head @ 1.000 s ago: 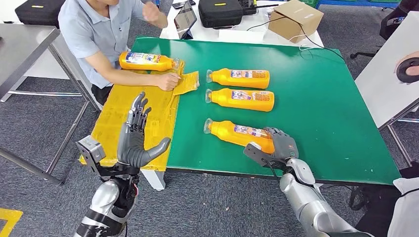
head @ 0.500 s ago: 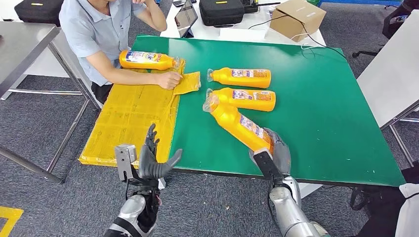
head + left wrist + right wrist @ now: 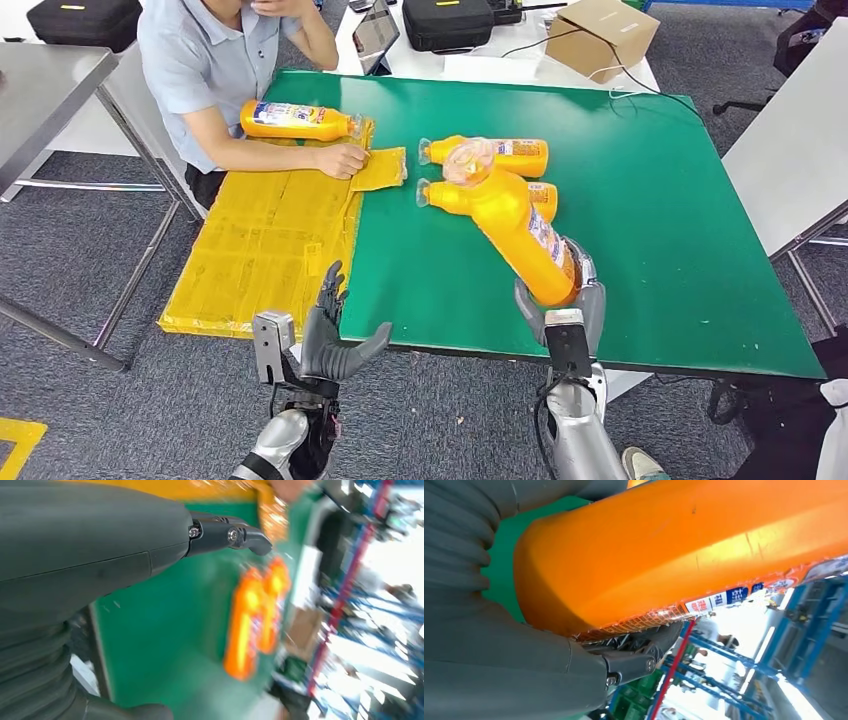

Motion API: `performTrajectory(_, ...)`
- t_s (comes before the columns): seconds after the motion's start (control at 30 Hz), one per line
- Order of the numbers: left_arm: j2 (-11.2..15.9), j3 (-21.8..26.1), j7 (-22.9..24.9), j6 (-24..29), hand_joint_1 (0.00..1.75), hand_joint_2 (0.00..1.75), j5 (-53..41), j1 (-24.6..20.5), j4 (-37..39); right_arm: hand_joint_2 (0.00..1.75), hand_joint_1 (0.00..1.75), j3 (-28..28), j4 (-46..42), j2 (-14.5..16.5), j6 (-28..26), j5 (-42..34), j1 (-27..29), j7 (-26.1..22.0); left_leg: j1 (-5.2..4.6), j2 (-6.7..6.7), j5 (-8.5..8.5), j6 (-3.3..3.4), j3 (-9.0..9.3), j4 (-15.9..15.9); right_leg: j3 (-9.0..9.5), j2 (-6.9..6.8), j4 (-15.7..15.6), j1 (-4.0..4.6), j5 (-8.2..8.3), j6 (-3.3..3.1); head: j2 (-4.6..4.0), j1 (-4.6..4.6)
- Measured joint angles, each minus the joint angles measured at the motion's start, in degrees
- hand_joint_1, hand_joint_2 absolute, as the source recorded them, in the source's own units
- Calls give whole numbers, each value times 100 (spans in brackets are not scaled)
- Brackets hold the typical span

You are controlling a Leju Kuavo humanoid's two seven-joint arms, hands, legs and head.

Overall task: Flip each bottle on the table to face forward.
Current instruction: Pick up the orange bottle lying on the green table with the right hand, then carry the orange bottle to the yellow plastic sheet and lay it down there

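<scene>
My right hand (image 3: 566,305) grips the base of an orange bottle (image 3: 515,222) and holds it raised off the green table (image 3: 650,220), tilted with its clear cap pointing up and away. The right wrist view shows the same orange bottle (image 3: 684,550) close up against the hand (image 3: 549,675). Two more orange bottles lie on their sides behind it, one (image 3: 500,153) farther back and one (image 3: 445,196) partly hidden by the lifted bottle. A fourth bottle (image 3: 295,120) lies on yellow sheets by a person. My left hand (image 3: 330,335) is held open in front of the table's front edge, fingers spread.
A person (image 3: 215,60) sits at the table's far left corner with a hand on yellow packaging sheets (image 3: 265,235). A white table behind holds a cardboard box (image 3: 598,35), a black case (image 3: 445,22) and a tablet. A white board (image 3: 790,150) stands at the right.
My right hand has lifted the nearest bottle from lying flat to steeply tilted, cap swinging up and right. My left arm has dropped from raised beside the yellow sheets to just in front of the table edge.
</scene>
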Motion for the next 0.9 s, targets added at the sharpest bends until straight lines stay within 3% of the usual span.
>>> performTrajectory(0.2,86,-71,58,-997,0,175,289,114,-446,175,175,956,116,110,492,536,-2,91,3,2,0,-2,-1,-1,-3,0,0,3,-2,-2,0,0)
performTrajectory(0.37,82,-61,614,-1645,0,175,1466,135,-569,175,175,1621,579,330,639,522,-44,-182,4,0,1,-2,-2,-1,-3,-1,1,3,-2,-3,0,1)
performTrajectory(0.53,91,-70,873,-1873,0,175,1992,142,-752,175,175,2083,1149,553,729,313,-144,-248,3,0,1,-2,-4,-1,-5,-1,0,2,-2,-3,0,2)
performTrajectory(0.83,181,-31,797,-1913,1,175,2103,187,-790,175,175,2465,1585,622,776,253,-376,-246,3,1,1,-2,-5,-1,-8,-1,0,2,-2,-3,0,0)
performTrajectory(0.9,187,6,678,-1903,85,175,2033,207,-793,175,175,2514,1688,626,908,213,-440,-203,3,2,1,-2,-5,-1,-9,-1,0,2,-2,-3,0,1)
